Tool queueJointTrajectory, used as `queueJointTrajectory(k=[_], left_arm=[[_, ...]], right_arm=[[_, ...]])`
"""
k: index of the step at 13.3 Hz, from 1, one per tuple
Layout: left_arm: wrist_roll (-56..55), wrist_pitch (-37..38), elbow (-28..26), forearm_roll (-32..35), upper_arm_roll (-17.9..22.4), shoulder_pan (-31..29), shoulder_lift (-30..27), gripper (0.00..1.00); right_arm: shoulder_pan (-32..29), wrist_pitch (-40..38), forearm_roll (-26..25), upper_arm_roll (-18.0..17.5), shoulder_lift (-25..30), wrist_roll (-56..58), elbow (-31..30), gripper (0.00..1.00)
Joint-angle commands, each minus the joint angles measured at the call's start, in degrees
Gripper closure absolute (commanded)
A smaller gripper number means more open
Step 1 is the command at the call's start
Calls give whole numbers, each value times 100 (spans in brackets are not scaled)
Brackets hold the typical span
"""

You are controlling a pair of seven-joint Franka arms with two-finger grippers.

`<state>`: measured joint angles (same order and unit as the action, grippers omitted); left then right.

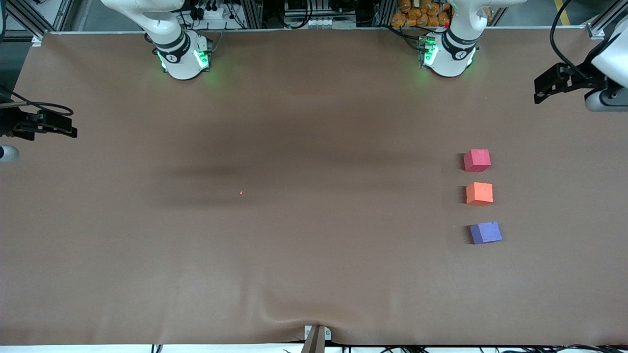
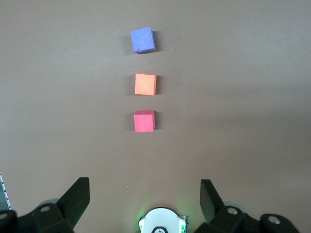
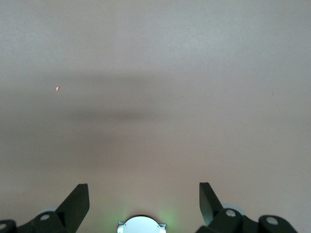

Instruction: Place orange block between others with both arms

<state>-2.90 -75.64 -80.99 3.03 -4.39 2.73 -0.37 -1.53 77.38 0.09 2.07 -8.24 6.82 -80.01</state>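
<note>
Toward the left arm's end of the table (image 1: 294, 274), three small cubes sit in a short row running from the robots' edge toward the front camera's edge. The orange block (image 1: 479, 193) is the middle one. The pinkish-red cube (image 1: 477, 160) sits just beside it on the side nearer the robot bases, and the purple-blue cube (image 1: 485, 232) just beside it on the side nearer the front camera. Small gaps of brown cover show between them, so none touch. The purple-blue one is turned a little askew from the other two.

Both arms wait high at the two ends of the table, holding nothing. The left gripper (image 2: 145, 196) hangs over the table near the left arm's base, its fingers (image 2: 77, 196) spread wide, and the row of cubes lies in its wrist view: purple-blue (image 2: 143, 40), orange (image 2: 146, 84), pinkish-red (image 2: 144, 121). The right gripper (image 3: 144, 196) hangs over the right arm's end, fingers (image 3: 77, 196) wide apart too, with only bare brown cover under it and a tiny orange speck (image 3: 57, 89). That speck (image 1: 241, 192) lies near the middle of the table, well apart from the cubes.
</note>
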Motion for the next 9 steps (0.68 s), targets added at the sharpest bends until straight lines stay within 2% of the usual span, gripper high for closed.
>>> queueJointTrajectory(k=[1,9], left_arm=[[62,67,-40,-136,-44,-79,-130,0],[62,67,-66,-171,-36,-44,-130,0]], right_arm=[[-40,-30,-18,-49,86,39,-23,0],[-31,-39,-26,-49,68,47,-23,0]])
